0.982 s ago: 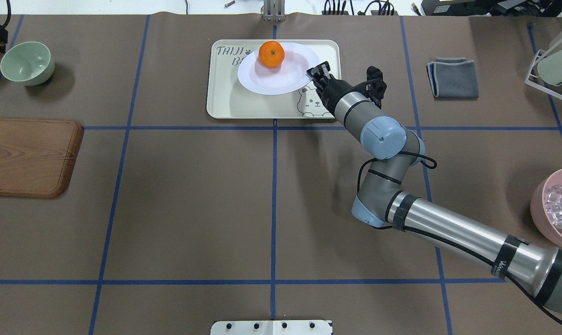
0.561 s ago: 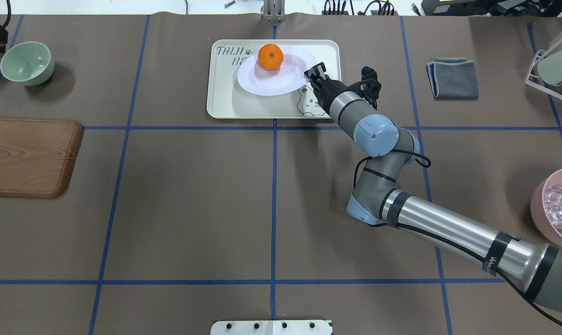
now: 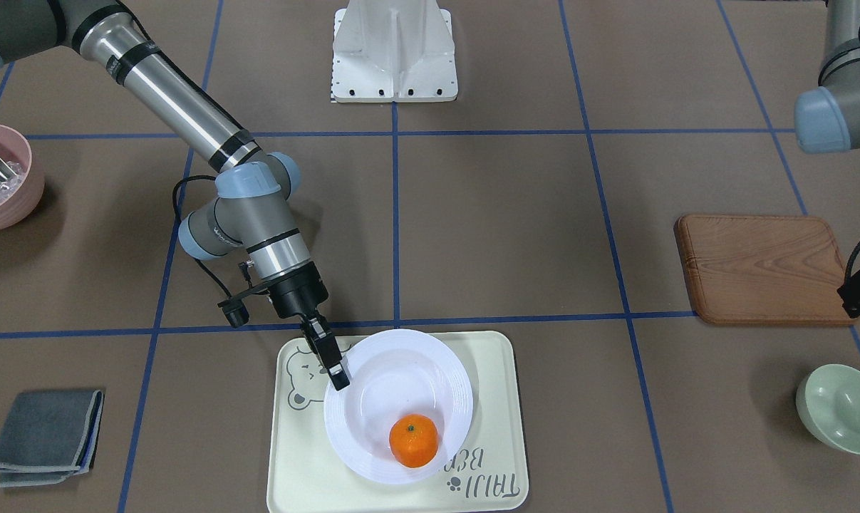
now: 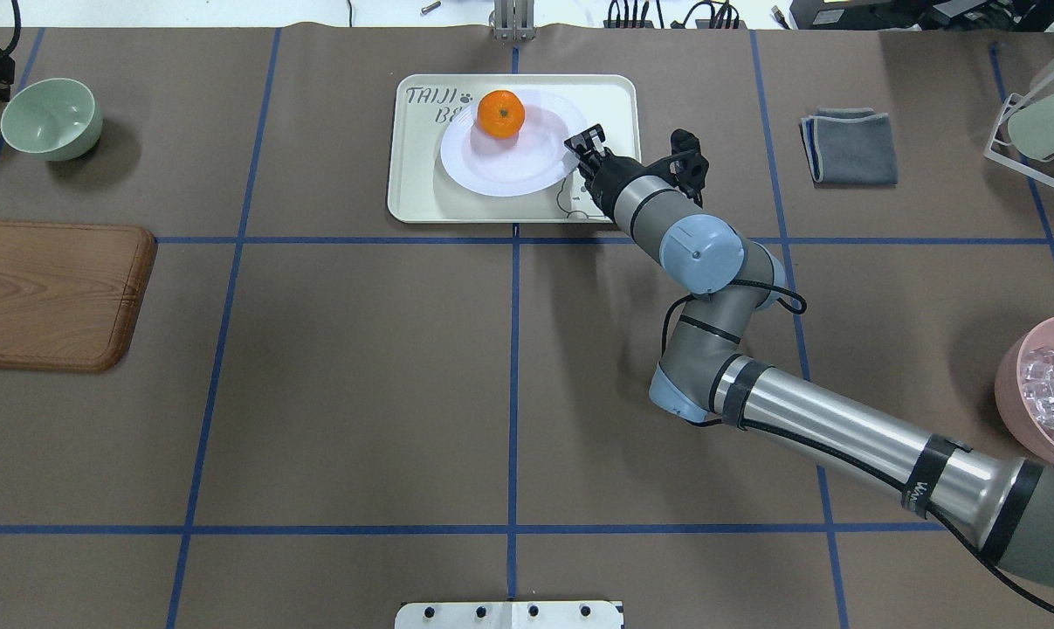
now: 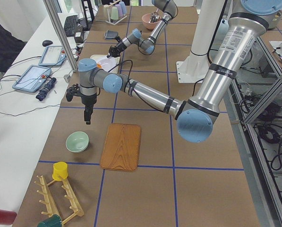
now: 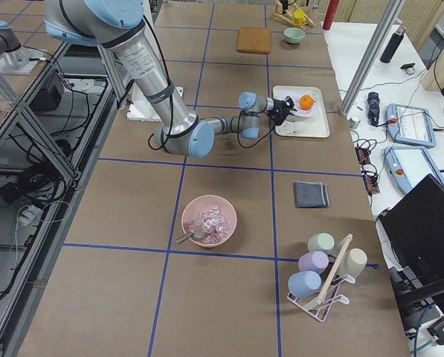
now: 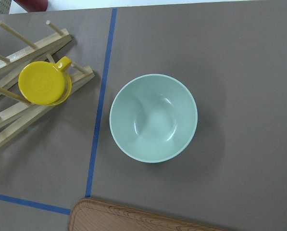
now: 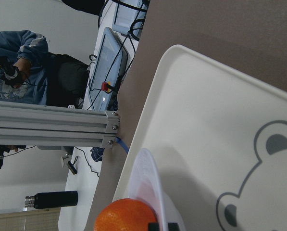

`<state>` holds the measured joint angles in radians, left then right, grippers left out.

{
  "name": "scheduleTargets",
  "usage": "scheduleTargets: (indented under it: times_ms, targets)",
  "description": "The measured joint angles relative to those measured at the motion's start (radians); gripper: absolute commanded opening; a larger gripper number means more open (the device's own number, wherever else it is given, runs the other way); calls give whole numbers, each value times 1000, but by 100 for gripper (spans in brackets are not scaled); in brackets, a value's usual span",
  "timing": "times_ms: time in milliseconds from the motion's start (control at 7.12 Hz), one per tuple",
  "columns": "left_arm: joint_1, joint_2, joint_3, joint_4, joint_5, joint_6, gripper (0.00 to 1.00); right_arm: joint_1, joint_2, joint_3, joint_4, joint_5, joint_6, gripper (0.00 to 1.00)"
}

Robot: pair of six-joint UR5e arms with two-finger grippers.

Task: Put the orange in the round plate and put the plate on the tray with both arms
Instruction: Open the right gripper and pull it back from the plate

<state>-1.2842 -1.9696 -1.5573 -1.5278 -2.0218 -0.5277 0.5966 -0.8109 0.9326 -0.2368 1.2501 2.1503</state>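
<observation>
The orange (image 4: 501,114) lies in the white round plate (image 4: 511,155), toward its far side; in the front-facing view the orange (image 3: 413,441) is near the plate's (image 3: 394,385) front edge. The plate is over the cream tray (image 4: 419,188) with the bear face. I cannot tell whether it rests flat. My right gripper (image 4: 578,149) is shut on the plate's right rim, also seen in the front-facing view as the right gripper (image 3: 336,375). In the right wrist view the orange (image 8: 126,216) and tray (image 8: 205,120) show. My left gripper (image 5: 87,118) hangs over the green bowl (image 7: 153,118); its state is unclear.
A wooden board (image 4: 51,293) lies at the left and a folded grey cloth (image 4: 851,146) to the tray's right. A pink bowl (image 4: 1035,384) and a cup rack (image 4: 1037,118) stand at the right edge. A yellow cup (image 7: 43,82) hangs on a wooden rack. A person (image 8: 18,62) sits beyond the table.
My right gripper has carried the plate with the orange a little left and toward the robot over the tray. The orange has stayed in the plate.
</observation>
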Motion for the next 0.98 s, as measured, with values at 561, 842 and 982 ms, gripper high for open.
scheduleTargets:
  times_ms: [561, 842, 982]
  targets:
    - [0, 1, 0, 0, 0, 0, 99, 71, -58, 223, -378, 239, -267, 100]
    - [-1, 1, -1, 0, 0, -1, 99, 162, -149, 386, -626, 479, -532, 100]
    - [-1, 1, -1, 1, -1, 0, 99, 246, -211, 460, -715, 638, -676, 100]
